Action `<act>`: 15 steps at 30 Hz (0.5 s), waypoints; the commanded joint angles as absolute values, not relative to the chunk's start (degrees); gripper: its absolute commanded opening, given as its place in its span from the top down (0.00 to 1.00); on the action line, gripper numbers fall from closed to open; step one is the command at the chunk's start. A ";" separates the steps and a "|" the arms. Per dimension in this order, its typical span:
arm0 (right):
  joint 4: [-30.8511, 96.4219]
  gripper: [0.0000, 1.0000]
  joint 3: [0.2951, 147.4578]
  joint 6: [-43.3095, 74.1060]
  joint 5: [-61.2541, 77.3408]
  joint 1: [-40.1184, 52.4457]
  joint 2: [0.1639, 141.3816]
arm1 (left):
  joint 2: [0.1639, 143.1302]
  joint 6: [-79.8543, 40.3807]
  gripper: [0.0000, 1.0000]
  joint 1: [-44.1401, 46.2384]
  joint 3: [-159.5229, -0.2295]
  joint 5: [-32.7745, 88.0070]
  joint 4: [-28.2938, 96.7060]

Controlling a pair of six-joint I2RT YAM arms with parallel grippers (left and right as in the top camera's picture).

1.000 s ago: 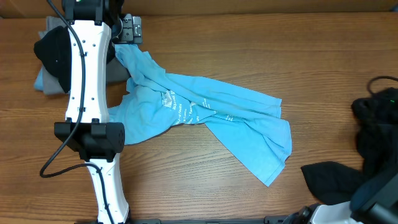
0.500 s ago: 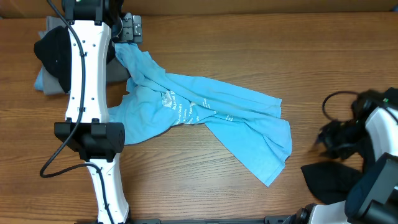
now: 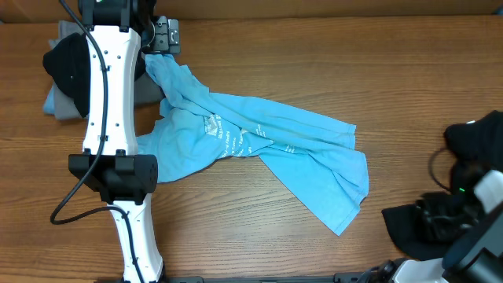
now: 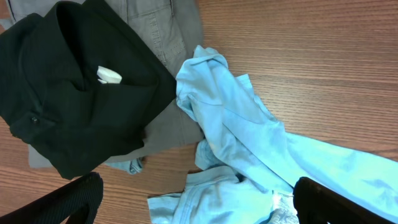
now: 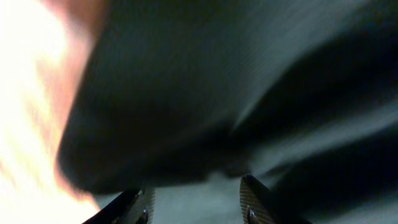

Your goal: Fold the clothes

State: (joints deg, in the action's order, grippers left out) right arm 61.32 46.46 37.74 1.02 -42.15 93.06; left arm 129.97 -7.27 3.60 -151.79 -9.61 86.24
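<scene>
Right gripper (image 5: 198,200), jaws part-way apart against a crumpled black cloth garment (image 5: 249,93), hold unclear, could snag and drag it, leaving the rumpled sky-blue printed T-shirt (image 3: 259,141) well aside, one end under the wide-open left gripper (image 3: 162,36).

T-shirt (image 3: 267,149) centre; garment pile (image 3: 69,69) behind, left

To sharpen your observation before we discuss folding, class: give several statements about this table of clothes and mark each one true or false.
1. The blue T-shirt lies neatly folded. False: it lies crumpled and spread out, unfolded.
2. In the left wrist view, a black garment lies on a grey garment. True.
3. The left gripper is shut on the blue T-shirt. False: its jaws stand wide open, holding nothing.
4. Black clothes lie at the right end of the table. True.
</scene>
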 commanded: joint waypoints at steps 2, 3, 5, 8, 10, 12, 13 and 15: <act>58.94 0.53 48.38 37.56 -1.54 -52.82 91.61 | 127.90 -6.20 0.00 3.01 -152.86 -9.39 86.48; 58.11 0.53 48.80 37.04 -1.98 -54.04 91.61 | 127.90 -6.20 0.00 3.01 -152.86 -9.39 86.46; 57.19 0.52 49.78 37.15 -4.14 -55.83 91.61 | 127.90 -6.20 0.00 3.01 -152.86 -9.37 86.32; 56.86 0.52 51.57 38.85 -4.47 -56.71 91.61 | 127.90 -6.20 0.00 3.01 -152.86 -9.39 86.32; 56.64 0.52 53.47 39.11 -5.82 -56.71 91.61 | 127.90 -6.20 0.00 3.01 -152.86 -9.37 86.35; 56.75 0.52 56.77 40.82 -7.77 -56.71 91.61 | 127.90 -6.20 0.00 3.01 -152.86 -9.39 86.43; 56.55 0.52 58.22 40.80 -7.05 -56.71 91.61 | 127.90 -6.17 0.00 3.01 -152.86 -9.39 86.50; 56.40 0.50 60.80 40.49 -6.39 -56.47 91.61 | 127.90 -6.20 0.00 3.01 -152.86 -9.37 86.59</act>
State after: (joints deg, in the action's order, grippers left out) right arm 56.97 55.46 39.22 -4.93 -56.55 92.99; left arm 129.97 -7.27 3.60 -151.79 -9.63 86.24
